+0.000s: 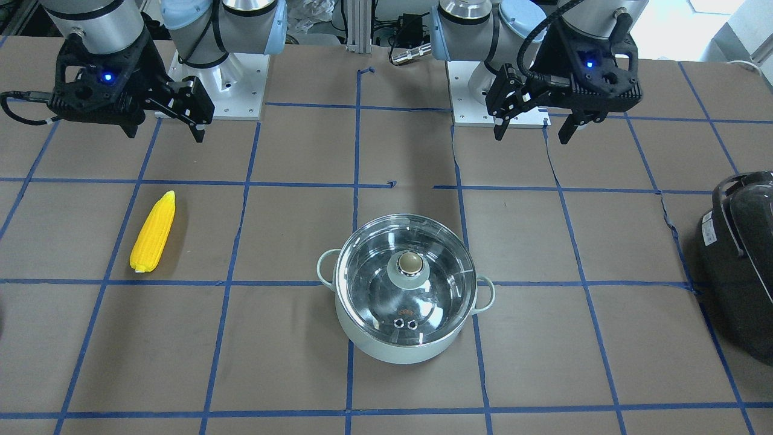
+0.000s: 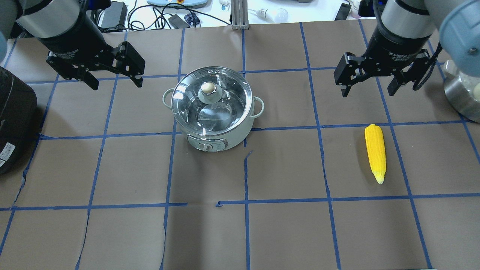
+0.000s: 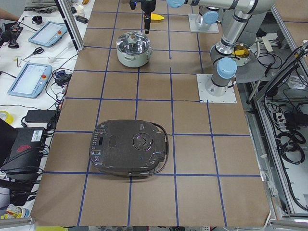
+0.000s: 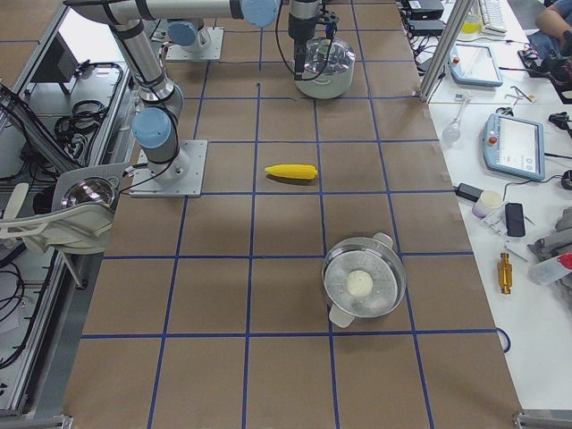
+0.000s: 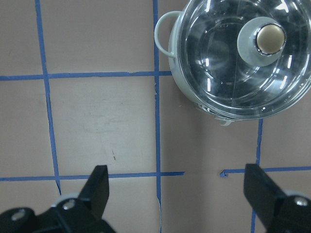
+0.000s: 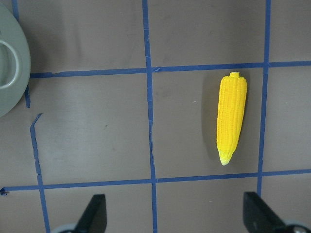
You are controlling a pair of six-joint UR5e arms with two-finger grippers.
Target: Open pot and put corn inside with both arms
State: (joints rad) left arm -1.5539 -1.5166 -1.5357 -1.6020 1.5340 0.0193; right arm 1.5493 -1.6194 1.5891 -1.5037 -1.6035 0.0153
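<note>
The mint-green pot [image 2: 213, 127] stands mid-table with its glass lid [image 2: 225, 108] on and the pale knob [image 2: 208, 88] on top. It also shows in the front view [image 1: 386, 350] and the left wrist view [image 5: 194, 99]. The yellow corn [image 2: 375, 152] lies flat on the brown paper, apart from the pot, and also shows in the front view [image 1: 153, 232] and the right wrist view [image 6: 231, 119]. My left gripper [image 2: 112, 77] hovers open and empty beside the pot. My right gripper [image 2: 369, 88] hovers open and empty just beyond the corn's blunt end.
A black glossy appliance [image 2: 13, 120] sits at the table's left end, also in the front view [image 1: 740, 260]. A steel pot [image 2: 459, 95] stands at the far right edge. Blue tape lines grid the brown table cover.
</note>
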